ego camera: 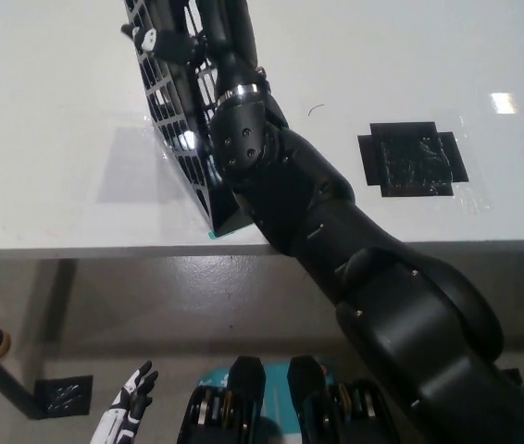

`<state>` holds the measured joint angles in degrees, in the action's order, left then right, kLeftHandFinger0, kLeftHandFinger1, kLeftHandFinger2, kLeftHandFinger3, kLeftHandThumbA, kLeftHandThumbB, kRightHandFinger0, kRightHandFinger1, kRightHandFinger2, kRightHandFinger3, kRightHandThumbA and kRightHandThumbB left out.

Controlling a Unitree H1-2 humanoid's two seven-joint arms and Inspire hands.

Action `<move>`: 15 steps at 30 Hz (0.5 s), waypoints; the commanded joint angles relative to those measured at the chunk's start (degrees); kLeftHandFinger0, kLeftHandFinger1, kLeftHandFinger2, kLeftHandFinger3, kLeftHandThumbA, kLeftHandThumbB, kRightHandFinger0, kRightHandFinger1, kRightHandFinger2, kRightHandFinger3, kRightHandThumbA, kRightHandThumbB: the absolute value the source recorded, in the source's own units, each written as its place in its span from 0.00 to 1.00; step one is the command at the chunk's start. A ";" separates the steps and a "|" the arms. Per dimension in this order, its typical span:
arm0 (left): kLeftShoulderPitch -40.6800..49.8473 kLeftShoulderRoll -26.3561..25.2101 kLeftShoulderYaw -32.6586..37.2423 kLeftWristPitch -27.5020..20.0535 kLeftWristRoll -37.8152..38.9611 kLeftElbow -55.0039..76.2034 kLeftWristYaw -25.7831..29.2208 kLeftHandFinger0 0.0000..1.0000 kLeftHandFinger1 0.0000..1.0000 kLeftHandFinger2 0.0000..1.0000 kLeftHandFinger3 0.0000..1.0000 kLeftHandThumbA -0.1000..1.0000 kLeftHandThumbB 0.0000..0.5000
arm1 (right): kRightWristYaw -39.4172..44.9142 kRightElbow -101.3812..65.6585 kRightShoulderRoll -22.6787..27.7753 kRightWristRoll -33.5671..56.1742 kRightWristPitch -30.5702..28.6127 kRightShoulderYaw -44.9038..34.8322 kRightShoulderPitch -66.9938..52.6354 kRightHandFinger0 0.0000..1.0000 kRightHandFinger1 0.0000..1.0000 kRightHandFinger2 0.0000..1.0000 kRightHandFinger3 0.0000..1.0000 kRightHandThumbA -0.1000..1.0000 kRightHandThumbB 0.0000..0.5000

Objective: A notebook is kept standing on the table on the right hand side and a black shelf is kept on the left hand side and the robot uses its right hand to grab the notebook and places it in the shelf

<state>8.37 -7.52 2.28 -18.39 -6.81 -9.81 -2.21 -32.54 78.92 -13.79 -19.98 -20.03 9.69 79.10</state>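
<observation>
White left hand (131, 407) rests low at left, fingers spread, empty. Black shelf (180, 116) stands mid-table; black right hand (165, 32) at its top, grasp can't tell. Notebook not visible. Risk: arm nudges shelf over the near table (49, 139) edge
</observation>
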 commanded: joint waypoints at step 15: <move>0.45 -0.72 -0.11 -1.16 0.86 1.24 -0.53 1.00 1.00 1.00 1.00 1.00 0.34 | 1.60 -18.76 6.89 -0.93 -0.55 1.83 2.58 1.00 1.00 1.00 1.00 1.00 0.76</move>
<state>8.48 -7.52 2.35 -18.55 -6.67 -10.01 -2.25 -32.60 71.86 -10.75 -20.12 -19.49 11.73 78.92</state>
